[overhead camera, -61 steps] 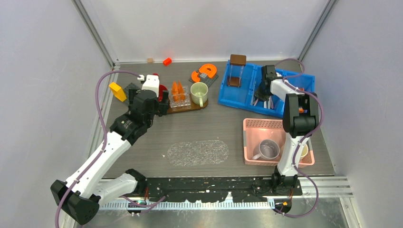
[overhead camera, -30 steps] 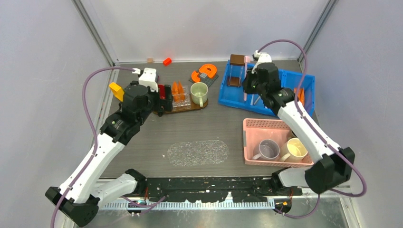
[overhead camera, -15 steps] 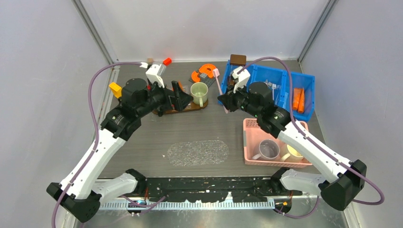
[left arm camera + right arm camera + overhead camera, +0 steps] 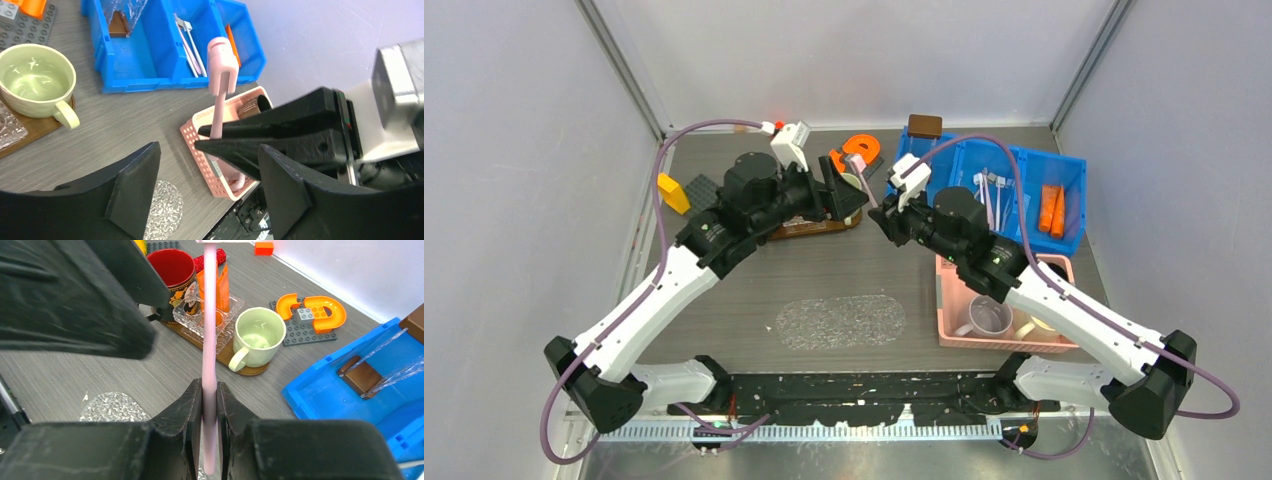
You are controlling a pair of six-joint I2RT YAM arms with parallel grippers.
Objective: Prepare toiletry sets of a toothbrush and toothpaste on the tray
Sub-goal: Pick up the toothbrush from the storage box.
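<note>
A pale pink toothbrush (image 4: 209,340) stands upright with my right gripper (image 4: 210,395) shut on its lower shaft; its head (image 4: 856,160) points up. In the left wrist view the toothbrush (image 4: 220,75) rises from the right gripper's tips, just ahead of my left gripper (image 4: 207,195), whose jaws stand open and wide with nothing between them. Both grippers meet over the right end of the brown tray (image 4: 814,228). Orange toothpaste tubes (image 4: 222,285) stand in a clear holder on the tray (image 4: 250,371). More toothbrushes (image 4: 992,190) and toothpaste (image 4: 1051,208) lie in the blue bin.
On the tray stand a green mug (image 4: 257,335) and a red mug (image 4: 170,267). The blue bin (image 4: 1024,160) is at the back right, and a pink basket (image 4: 954,262) with mugs sits in front of it. An orange C-shaped block (image 4: 861,148) and a yellow block (image 4: 670,190) lie at the back.
My right gripper lifted the pink toothbrush out of the blue bin and carried it left to the tray. My left gripper swung right over the tray towards it, its jaws narrowing a little.
</note>
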